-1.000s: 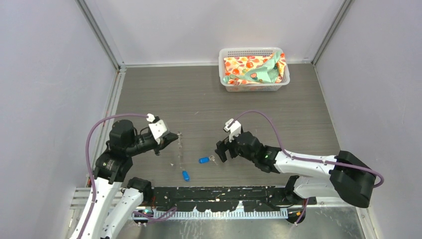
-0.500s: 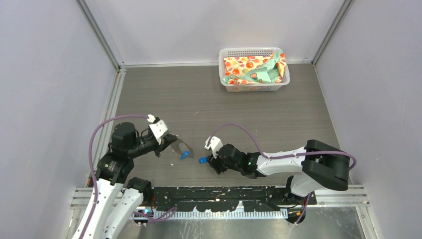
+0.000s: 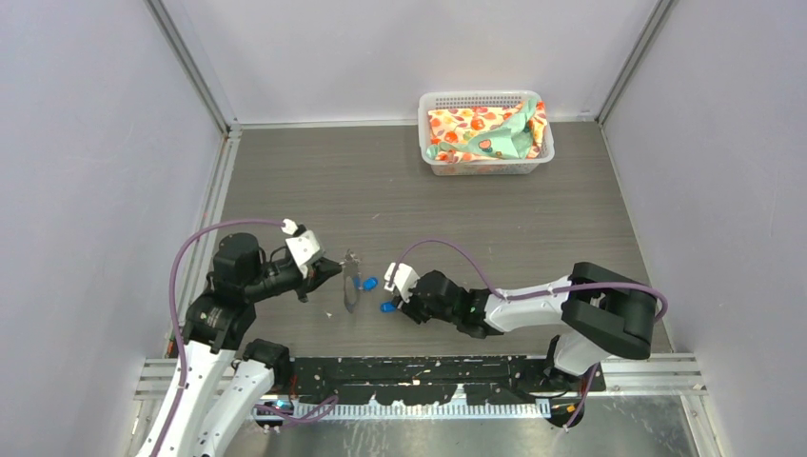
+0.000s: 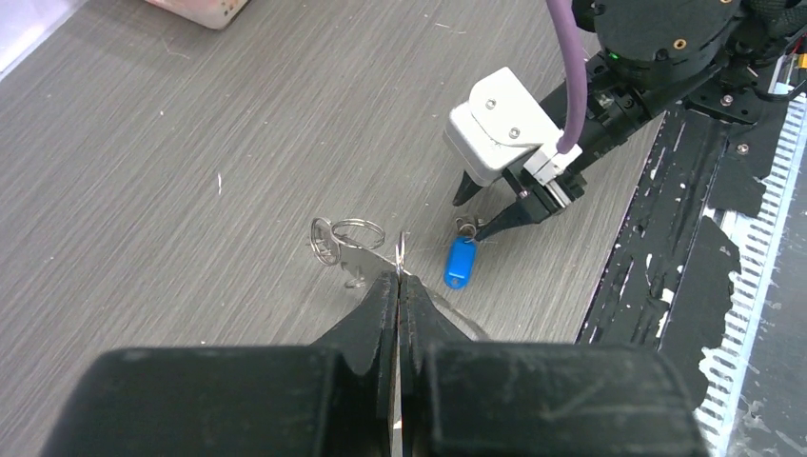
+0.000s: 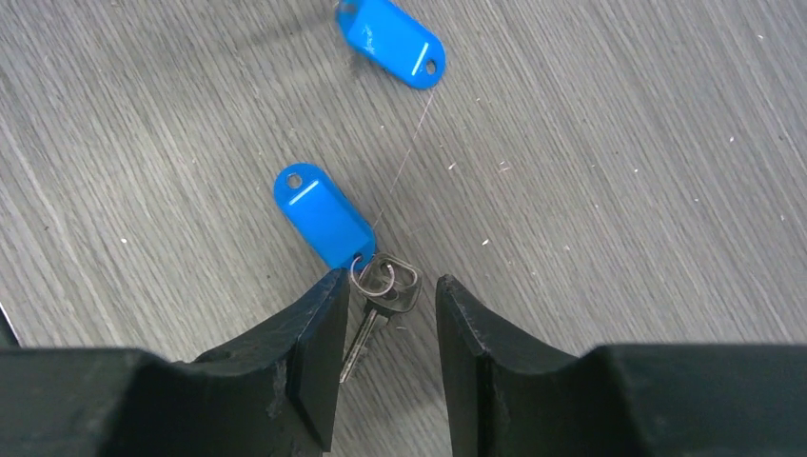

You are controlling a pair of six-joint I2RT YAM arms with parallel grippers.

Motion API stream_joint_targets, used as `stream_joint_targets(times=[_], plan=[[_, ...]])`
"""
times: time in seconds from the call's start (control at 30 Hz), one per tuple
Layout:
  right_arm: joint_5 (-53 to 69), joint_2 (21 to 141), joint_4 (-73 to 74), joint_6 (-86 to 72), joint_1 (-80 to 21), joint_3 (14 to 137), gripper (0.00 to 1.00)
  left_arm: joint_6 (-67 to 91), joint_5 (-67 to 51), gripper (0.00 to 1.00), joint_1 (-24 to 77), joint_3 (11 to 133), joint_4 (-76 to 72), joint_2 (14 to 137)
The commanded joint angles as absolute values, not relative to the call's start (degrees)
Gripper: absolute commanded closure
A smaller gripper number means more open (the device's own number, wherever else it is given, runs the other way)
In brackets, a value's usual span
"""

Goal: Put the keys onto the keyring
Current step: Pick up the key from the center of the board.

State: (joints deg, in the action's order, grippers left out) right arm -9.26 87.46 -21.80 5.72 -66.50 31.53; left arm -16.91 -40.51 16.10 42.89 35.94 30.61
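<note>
My left gripper (image 3: 335, 271) is shut on the keyring (image 3: 349, 295), a thin grey wire loop held up high over the table; its wire (image 4: 400, 249) sticks out past the fingertips. One blue-headed key (image 3: 369, 283) sits right beside the loop. The other key (image 5: 324, 217) lies flat on the table, its silver blade (image 5: 366, 328) between the fingers of my right gripper (image 5: 390, 281). Those jaws stand apart around the blade, with a gap on the right side. The first key's blue head (image 5: 390, 38) shows further off.
A white basket (image 3: 438, 164) holding patterned cloth stands at the back right. A black strip with chipped paint (image 4: 685, 238) runs along the near table edge, close to the right arm.
My right arm has reached left and come down over the lying key, its jaws narrowing. The left gripper has turned the keyring, and the key beside it has moved up and right.
</note>
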Motion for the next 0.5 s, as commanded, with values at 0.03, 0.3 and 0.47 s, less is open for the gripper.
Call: stream_joint_targets(times=[0.03,0.3,0.47], plan=[[-5.9,88.0,-25.5,8.5,-65.7,31.6,0.56,-16.7,-42.9,1.0,15.9,46.1,34.7,31.2],[-2.1,87.2,-24.5,7.8,-65.7,30.9,0.55,-17.1,-42.4,1.0,15.9,47.0,34.4,32.1],[-3.8,88.7,-25.6,7.4,-65.7,31.0,0.55,-17.0,-42.2,1.0,16.0,46.9,34.4,31.7]])
